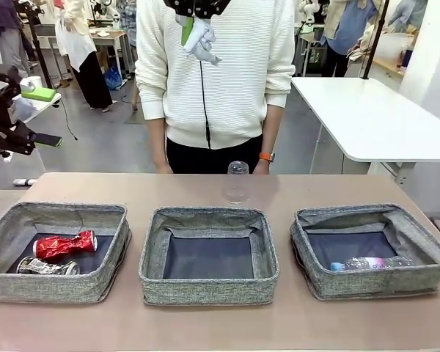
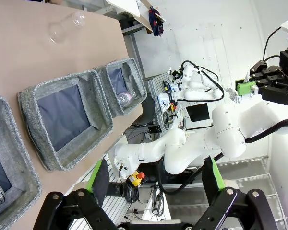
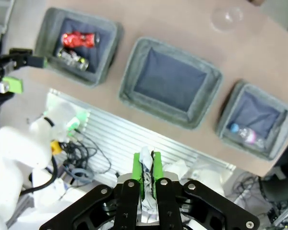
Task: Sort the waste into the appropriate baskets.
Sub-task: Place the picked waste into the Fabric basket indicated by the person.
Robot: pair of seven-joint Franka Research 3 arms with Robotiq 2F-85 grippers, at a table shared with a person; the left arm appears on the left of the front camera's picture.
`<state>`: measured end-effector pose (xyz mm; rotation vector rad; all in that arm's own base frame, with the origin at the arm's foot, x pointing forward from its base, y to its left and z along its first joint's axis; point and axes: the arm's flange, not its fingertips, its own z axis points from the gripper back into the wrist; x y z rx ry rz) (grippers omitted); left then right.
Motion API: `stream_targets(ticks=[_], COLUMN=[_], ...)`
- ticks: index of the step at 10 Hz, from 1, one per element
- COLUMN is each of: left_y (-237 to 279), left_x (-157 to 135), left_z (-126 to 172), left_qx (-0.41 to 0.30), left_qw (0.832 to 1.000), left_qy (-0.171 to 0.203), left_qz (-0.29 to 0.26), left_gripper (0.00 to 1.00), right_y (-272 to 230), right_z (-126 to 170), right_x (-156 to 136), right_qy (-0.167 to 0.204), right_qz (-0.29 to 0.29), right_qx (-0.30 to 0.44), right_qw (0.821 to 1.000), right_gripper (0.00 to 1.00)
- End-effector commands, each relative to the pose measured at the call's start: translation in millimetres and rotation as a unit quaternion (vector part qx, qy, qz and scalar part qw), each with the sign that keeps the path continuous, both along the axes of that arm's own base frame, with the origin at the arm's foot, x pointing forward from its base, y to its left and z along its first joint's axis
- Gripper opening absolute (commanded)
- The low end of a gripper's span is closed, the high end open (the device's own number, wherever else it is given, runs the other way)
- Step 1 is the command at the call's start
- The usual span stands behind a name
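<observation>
Crushed red can [image 1: 64, 244], crushed dark can [image 1: 48, 267] and clear blue-capped bottle [image 1: 370, 263] lie in grey woven baskets [image 1: 59, 287]; your right claw [image 3: 147, 162] pinches the crumpled white paper wad [image 1: 202, 41], your left claw [image 2: 154, 176] hangs spread, and the clear plastic cup [image 1: 237, 181] waits on the counter [image 1: 205, 326].

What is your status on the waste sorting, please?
Left claw open. Right claw shut on paper wad, high up. Clear cup on table beyond middle basket, near the person.

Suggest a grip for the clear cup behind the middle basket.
Probably pinch the clear plastic cup across its side wall at mid-height, coming down from the robot's side. It stands on end on bare table beyond the middle basket, so its sides are free.
</observation>
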<state>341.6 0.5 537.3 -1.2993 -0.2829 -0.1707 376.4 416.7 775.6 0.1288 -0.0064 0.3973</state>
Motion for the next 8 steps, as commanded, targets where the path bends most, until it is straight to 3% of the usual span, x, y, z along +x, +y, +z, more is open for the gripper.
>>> stream_targets(ticks=[1, 8], left_y=[-0.2, -0.2], left_x=[-0.3, -0.3], left_z=[1.3, 1.3], left_qx=[-0.01, -0.01], left_qw=[1.0, 1.0], left_qy=[-0.011, -0.011], left_qz=[-0.003, -0.003], left_gripper=[1.0, 1.0], right_y=[1.3, 1.3], right_z=[0.4, 0.4], right_x=[-2.4, -2.4], right_qy=[-0.002, -0.002], right_qz=[-0.002, -0.002], right_qx=[0.0, 0.0], right_qw=[1.0, 1.0], right_gripper=[0.09, 0.09])
